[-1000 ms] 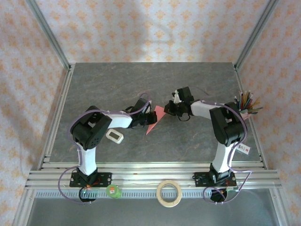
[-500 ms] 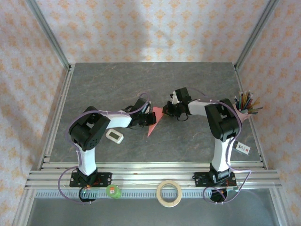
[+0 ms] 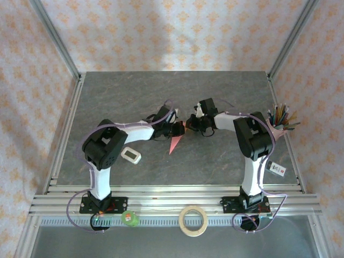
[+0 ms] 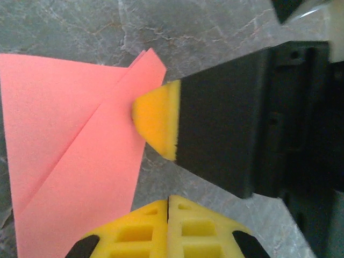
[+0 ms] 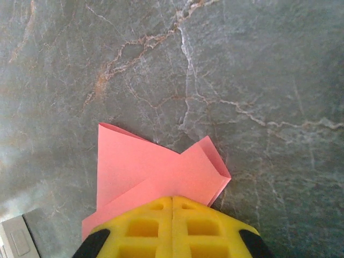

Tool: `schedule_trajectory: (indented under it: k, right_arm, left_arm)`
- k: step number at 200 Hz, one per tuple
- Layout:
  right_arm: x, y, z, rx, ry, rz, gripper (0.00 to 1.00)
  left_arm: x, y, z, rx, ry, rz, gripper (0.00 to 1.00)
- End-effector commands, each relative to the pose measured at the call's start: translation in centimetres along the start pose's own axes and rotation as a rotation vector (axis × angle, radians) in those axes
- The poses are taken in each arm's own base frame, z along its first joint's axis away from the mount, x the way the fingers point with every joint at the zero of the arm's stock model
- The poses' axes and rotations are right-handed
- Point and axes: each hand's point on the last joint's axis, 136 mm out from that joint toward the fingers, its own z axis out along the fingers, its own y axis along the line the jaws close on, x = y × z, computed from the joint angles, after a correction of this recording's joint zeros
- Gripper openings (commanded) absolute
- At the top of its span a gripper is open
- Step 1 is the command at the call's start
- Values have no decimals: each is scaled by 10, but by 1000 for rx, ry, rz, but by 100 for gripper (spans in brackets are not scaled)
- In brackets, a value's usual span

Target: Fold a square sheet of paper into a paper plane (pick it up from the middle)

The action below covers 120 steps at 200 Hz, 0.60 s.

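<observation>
Now your 2 tools are both pressed together: the right tool (image 3: pixel 190 124) touches the folded edge of the square sheet of paper (image 3: pixel 176 142), flat on the worktop (image 3: pixel 226 91), the left tool (image 3: pixel 174 130) just beside. You seem mid-crease; next, press that diagonal fold flat without sliding it.

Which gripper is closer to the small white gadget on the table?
Left. The left gripper lies beyond and right of the white gadget, at the pink paper; the right gripper lies farther right, on the paper's other side.
</observation>
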Motion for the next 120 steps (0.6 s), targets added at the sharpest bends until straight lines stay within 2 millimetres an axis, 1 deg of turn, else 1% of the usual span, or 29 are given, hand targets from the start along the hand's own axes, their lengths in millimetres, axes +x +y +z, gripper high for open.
schedule_trajectory:
  k: [1,26,58,81,100,106,120]
  right_arm:
    - [14,-35,11,140,39,25,2]
    - [15,-40,12,163,43,27,2]
    - [16,-52,13,226,44,40,2]
    - [16,-65,14,293,42,50,1]
    - [17,-74,15,335,40,59,0]
    - [16,-77,15,347,38,63,1]
    - [16,-80,16,358,36,65,0]
  left_arm:
    - [11,9,14,-27,44,-18,0]
    - [16,22,20,-72,58,-18,0]
    - [33,37,20,-110,100,-17,0]
    - [48,44,14,-126,134,-6,0]
    - [63,46,7,-130,169,-3,0]
    - [68,45,4,-127,178,27,0]
    - [78,46,-3,-131,196,34,0]
